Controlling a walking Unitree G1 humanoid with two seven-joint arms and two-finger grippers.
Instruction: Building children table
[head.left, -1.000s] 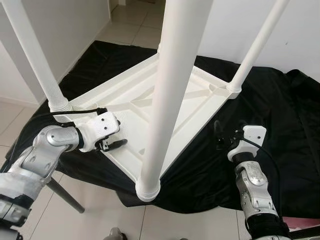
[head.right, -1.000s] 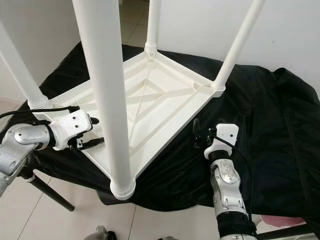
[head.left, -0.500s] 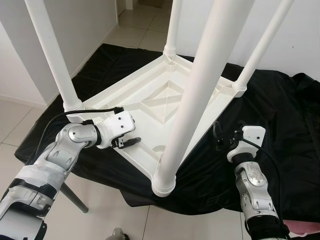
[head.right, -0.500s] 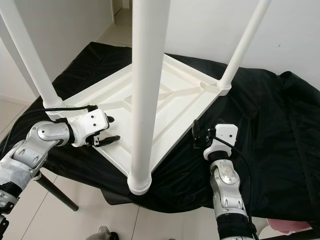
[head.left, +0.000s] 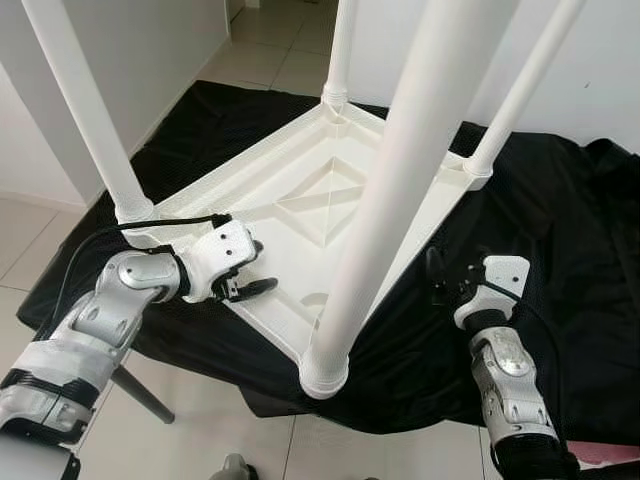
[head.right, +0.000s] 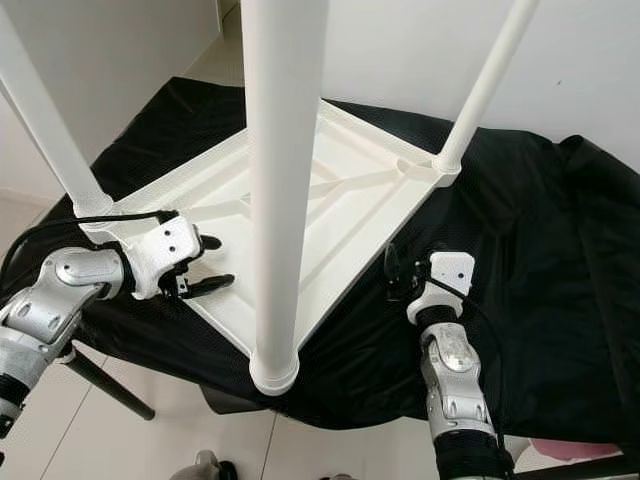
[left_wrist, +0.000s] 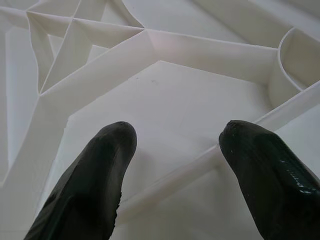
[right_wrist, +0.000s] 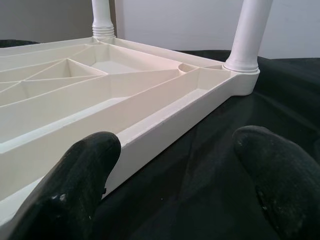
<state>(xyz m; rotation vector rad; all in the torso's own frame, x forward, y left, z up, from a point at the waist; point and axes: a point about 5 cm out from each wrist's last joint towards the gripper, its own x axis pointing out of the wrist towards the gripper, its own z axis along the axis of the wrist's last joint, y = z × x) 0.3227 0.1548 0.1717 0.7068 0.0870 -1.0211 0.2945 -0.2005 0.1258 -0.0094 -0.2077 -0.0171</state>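
A white children's table (head.left: 300, 215) lies upside down on a black cloth (head.left: 560, 250), its four white legs pointing up. The nearest leg (head.left: 400, 190) rises through the middle of the head views. My left gripper (head.left: 258, 267) is open at the table's near-left rim; in the left wrist view its fingers (left_wrist: 95, 185) straddle a raised rib of the underside (left_wrist: 175, 100). My right gripper (head.left: 448, 285) is open just right of the near-right rim, above the cloth. In the right wrist view the table's side wall (right_wrist: 165, 120) runs past its fingers (right_wrist: 80, 185) without touching them.
The cloth covers a low stand with a dark leg (head.left: 135, 390) at the lower left. Light tiled floor (head.left: 200, 440) lies in front and beyond. White walls stand close on the left and behind. Something pink (head.right: 570, 448) lies at the lower right.
The head camera has shifted, so the near leg stands differently in the picture. The left gripper has crept slightly along the near-left rim. The right gripper holds its place.
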